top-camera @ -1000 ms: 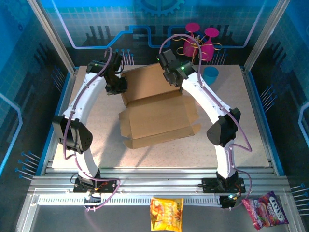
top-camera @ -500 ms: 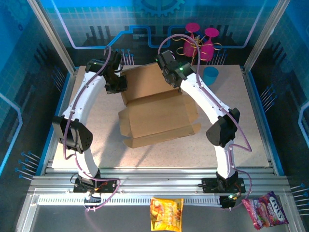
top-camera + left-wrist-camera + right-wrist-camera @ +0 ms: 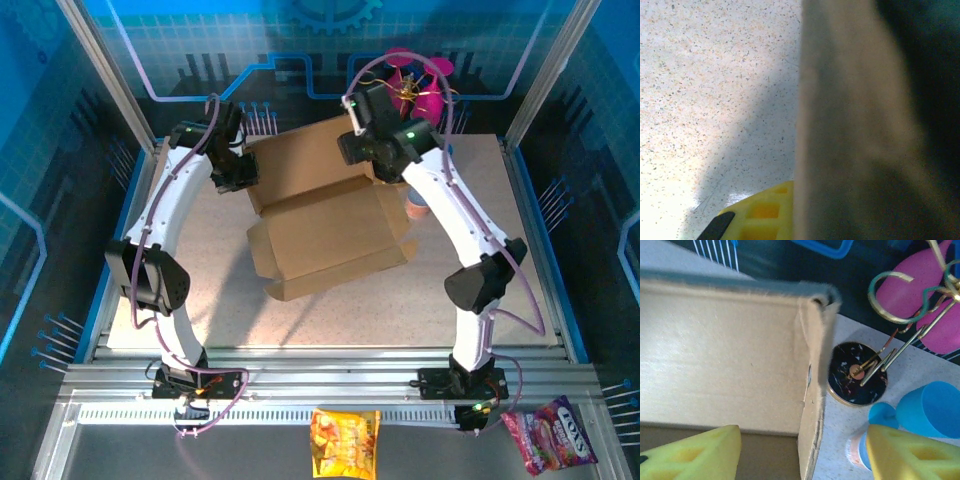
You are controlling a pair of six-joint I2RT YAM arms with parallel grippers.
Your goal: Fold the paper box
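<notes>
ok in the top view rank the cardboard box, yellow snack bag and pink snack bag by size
1. cardboard box, clearly largest
2. yellow snack bag and pink snack bag, about alike, so tied

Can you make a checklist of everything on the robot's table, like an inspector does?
Surface: speckled pale table, no spills seen.
Job's things: brown paper box lies open, rear panel lifted, not yet folded shut.
Clutter: gold wire stand with pink pieces and blue cup beside the box's far right corner; yellow snack bag and pink snack bag on the front ledge.
Grippers: left gripper shut on the box's left rear edge; right gripper open, fingers either side of a box wall.
Cables: purple cables loop along both arms, no snag seen.
Surroundings: blue printed walls, metal frame.
</notes>
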